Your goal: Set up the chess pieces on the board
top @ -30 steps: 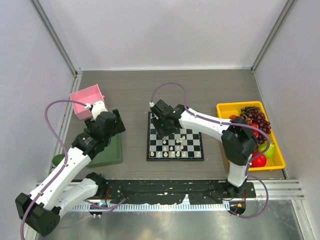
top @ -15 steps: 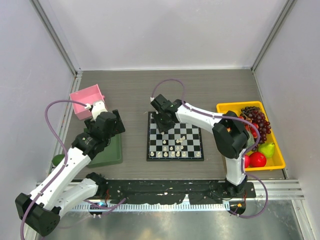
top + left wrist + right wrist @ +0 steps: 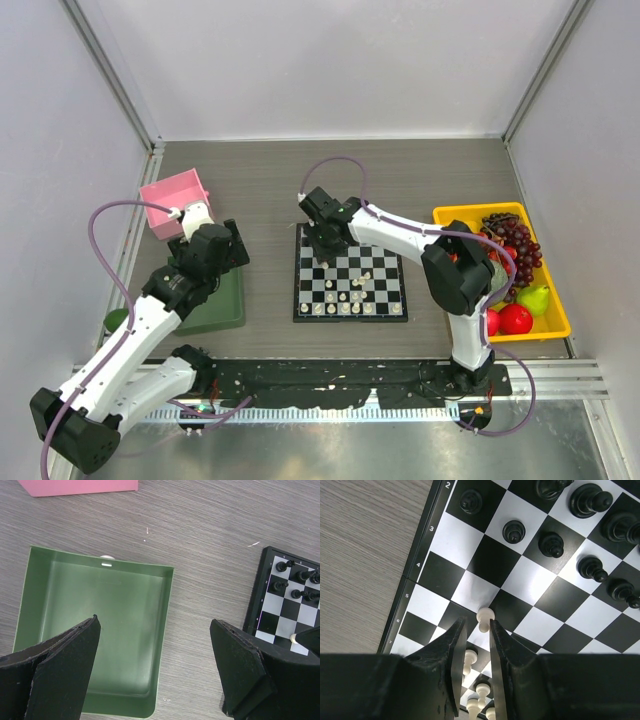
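The board (image 3: pixel 385 275) lies flat at the table's middle. Black chess pieces (image 3: pixel 514 530) stand along its far rows, and white chess pieces (image 3: pixel 345 307) stand near its front edge. My right gripper (image 3: pixel 477 621) hangs low over the board's left side (image 3: pixel 323 255). Its jaws are narrowly apart around a white pawn (image 3: pixel 485 615) standing on the board. The pawn's stem is against the right finger, with a gap to the left one. My left gripper (image 3: pixel 154 622) is wide open and holds nothing. It hovers over the right rim of the green tray (image 3: pixel 100 630), with the board's corner (image 3: pixel 287 610) at its right.
A pink box (image 3: pixel 172 200) sits behind the green tray (image 3: pixel 222 305) at the left. A yellow tray (image 3: pixel 455 215) with grapes, an apple and a pear stands at the right, beside the right arm's elbow. Grey walls close in the table.
My right gripper has slid a little toward the board's far left and dropped over the white pawn, and its jaws have narrowed. The left arm has not moved.
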You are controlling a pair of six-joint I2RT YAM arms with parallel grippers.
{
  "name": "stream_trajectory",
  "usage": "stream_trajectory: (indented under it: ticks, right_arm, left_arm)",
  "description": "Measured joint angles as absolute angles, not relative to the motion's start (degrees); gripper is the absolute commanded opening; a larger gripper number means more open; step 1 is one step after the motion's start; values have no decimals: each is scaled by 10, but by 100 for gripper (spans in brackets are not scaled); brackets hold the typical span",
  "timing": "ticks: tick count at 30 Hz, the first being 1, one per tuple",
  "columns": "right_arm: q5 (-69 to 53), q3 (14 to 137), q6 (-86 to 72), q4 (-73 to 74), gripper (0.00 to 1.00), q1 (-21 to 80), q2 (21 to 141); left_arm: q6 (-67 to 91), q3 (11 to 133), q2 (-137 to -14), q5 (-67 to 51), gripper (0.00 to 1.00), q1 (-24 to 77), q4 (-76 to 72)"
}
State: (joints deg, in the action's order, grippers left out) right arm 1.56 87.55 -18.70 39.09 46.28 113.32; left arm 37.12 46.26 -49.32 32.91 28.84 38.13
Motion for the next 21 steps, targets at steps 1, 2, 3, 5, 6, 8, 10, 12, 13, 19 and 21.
stream_trajectory:
  ticks: [1, 2, 3, 5, 6, 8, 10, 12, 13, 19, 21]
  right_arm:
    - [17, 875, -187, 391, 31, 463, 1134]
    - [19, 875, -187, 391, 31, 463, 1134]
    - [21, 875, -186, 391, 31, 463, 1134]
    - [25, 875, -185, 391, 30, 463, 1134]
    - [26, 875, -185, 391, 30, 463, 1135]
    - [28, 875, -183, 391, 28, 463, 1137]
    - [29, 876, -183, 391, 28, 463, 1140]
    - [30, 876, -181, 391, 28, 463, 1144]
    - [30, 876, -181, 391, 26, 463, 1145]
    - [29, 876, -180, 393, 19, 463, 1148]
    - [29, 876, -179, 394, 14, 463, 1148]
  left_arm:
    - [371, 463, -493, 329, 100, 288, 382]
    - [371, 463, -493, 329, 100, 288, 382]
    - [371, 463, -492, 329, 100, 288, 382]
    - [371, 463, -491, 329, 100, 288, 382]
    - [371, 463, -491, 329, 100, 288, 382]
    - [371, 463, -490, 329, 100, 288, 382]
    - [371, 463, -490, 329, 100, 288, 382]
    - [371, 463, -490, 329, 100, 288, 382]
    - [371, 463, -490, 329, 99, 288, 382]
    - [371, 463, -490, 329, 99, 288, 382]
    - [371, 463, -490, 329, 100, 288, 382]
